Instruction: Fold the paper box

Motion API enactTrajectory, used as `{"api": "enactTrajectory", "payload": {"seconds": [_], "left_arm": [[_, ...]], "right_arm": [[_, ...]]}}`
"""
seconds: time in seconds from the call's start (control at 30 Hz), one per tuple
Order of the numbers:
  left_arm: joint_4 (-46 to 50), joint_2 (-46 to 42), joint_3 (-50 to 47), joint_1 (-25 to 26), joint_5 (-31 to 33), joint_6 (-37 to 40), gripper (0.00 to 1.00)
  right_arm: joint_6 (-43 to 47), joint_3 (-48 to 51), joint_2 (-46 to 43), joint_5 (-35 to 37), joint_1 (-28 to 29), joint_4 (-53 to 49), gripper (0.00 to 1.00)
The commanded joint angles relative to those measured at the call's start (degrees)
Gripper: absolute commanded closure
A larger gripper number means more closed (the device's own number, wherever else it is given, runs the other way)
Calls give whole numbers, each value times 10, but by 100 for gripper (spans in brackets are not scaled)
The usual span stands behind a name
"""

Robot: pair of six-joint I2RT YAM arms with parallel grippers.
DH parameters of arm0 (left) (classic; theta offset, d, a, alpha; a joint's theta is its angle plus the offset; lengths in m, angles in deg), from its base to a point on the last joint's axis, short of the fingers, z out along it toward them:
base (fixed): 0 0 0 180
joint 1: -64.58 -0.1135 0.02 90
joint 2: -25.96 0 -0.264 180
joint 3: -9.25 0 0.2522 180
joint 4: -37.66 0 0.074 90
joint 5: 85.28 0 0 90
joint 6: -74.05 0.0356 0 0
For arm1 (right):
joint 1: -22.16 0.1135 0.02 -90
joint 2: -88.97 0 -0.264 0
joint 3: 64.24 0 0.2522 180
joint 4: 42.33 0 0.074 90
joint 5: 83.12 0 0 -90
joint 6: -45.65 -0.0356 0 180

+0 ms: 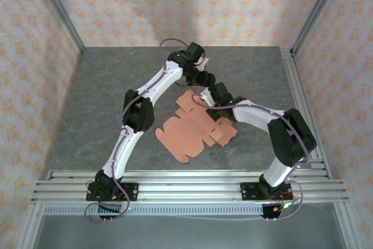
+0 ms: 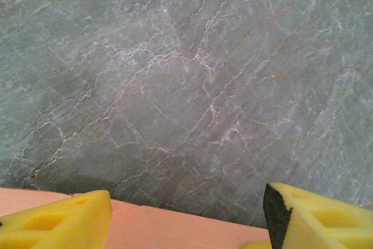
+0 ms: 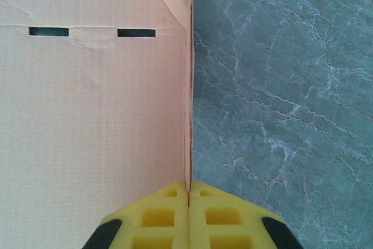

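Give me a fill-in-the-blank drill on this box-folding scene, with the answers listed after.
1. The paper box lying on the grey table is ____ in colour.
2. The right gripper is ____ on a raised card edge of the box.
3. The left gripper has its jaws ____, with nothing between them.
4. In the right wrist view, the card shows ____ narrow slots side by side.

Missing words: pink; shut; open; two
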Motion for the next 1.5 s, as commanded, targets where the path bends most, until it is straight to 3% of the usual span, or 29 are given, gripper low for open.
{"api": "enactTrajectory", "payload": {"seconds": [0.0,0.3,0.77,1.2,1.47], "left_arm": [[43,8,-8,5,4,18,30],[14,-17,-83,5,8,-37,44],[-3,-46,-123,18,-6,-108,59],[-48,-100,-195,28,10,-217,62],[-64,-105,-196,33,2,-269,76]], "right_arm": [[1,-6,-4,9,0,17,100],[-4,-3,2,24,0,30,100],[-6,-4,5,22,0,30,100],[-6,-5,13,25,0,34,100],[-7,-6,17,24,0,37,100]]}}
